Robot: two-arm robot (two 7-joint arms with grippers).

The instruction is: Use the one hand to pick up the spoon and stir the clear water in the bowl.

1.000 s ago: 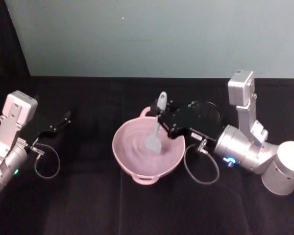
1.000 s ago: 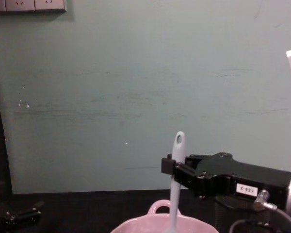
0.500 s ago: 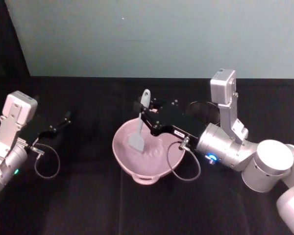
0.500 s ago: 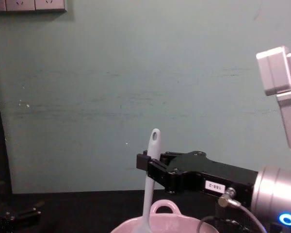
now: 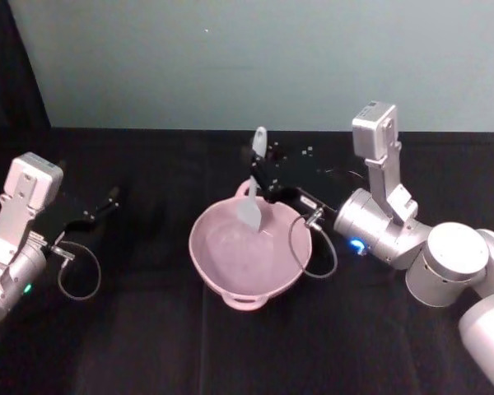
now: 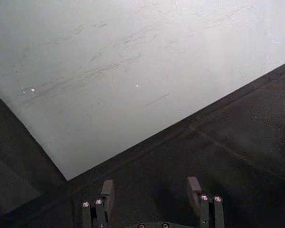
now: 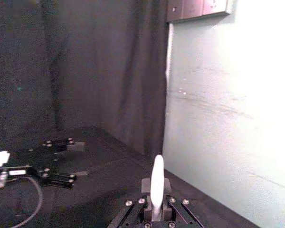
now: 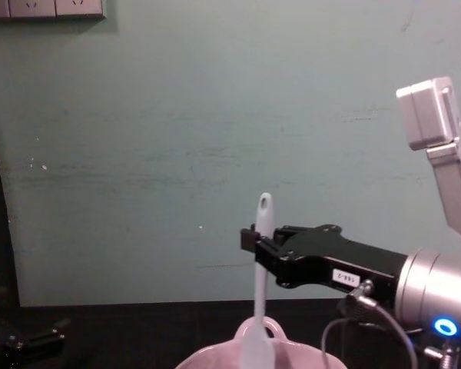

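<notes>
Spoon (image 5: 249, 210) (image 8: 260, 292): nearly upright w/ a slight tilt, oval hole at the top, flat blade pointing down. Blade hangs over the far part of the bowl (image 5: 194, 247) (image 8: 311, 360), just in front of the small loop handle (image 8: 275, 326) on the far rim. Blade tip is below rim level, out of frame in chest view; can't tell if it touches the water.

Bowl: pink, sits approx. mid tabletop (image 5: 148, 346), a bit nearer the back edge than the front; second loop handle on the near rim faces the robot.

Right gripper (image 5: 257, 177) (image 8: 255, 240) (image 7: 155, 186): clamped on the spoon's handle, below the hole and above the blade. It reaches in from the right side, roughly level, above the bowl's far-right rim. White label (image 8: 344, 277) on its side, silver wrist behind it, grey cable (image 5: 313, 259) looping down over the bowl's right rim.

Left gripper (image 5: 107, 202) (image 6: 151, 190): parked low near the tabletop's left edge, well apart from the bowl, fingers (image 6: 107, 190) spread, nothing btw them. Also seen low in the chest view's left corner (image 8: 31, 340).

Behind the back edge: plain teal wall (image 5: 272, 66).
</notes>
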